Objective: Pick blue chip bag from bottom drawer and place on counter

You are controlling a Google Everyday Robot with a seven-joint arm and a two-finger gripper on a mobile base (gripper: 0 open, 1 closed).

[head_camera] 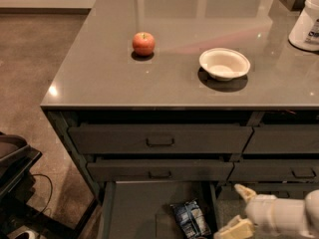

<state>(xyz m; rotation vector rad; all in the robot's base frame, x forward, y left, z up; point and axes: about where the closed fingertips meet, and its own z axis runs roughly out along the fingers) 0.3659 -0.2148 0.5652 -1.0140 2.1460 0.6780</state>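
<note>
The blue chip bag [190,219] lies on the grey floor of the open bottom drawer [139,208], near its right wall. My gripper [241,210] is low at the right, just right of the drawer and the bag. Its two cream fingers are spread apart and hold nothing. The counter [184,54] is the glossy grey top above the drawer cabinet.
A red apple [143,43] and a white bowl [224,63] sit on the counter. A white container [307,21] stands at the far right. Two closed drawer fronts [159,140] are above the open drawer. Dark equipment [12,168] stands on the floor at the left.
</note>
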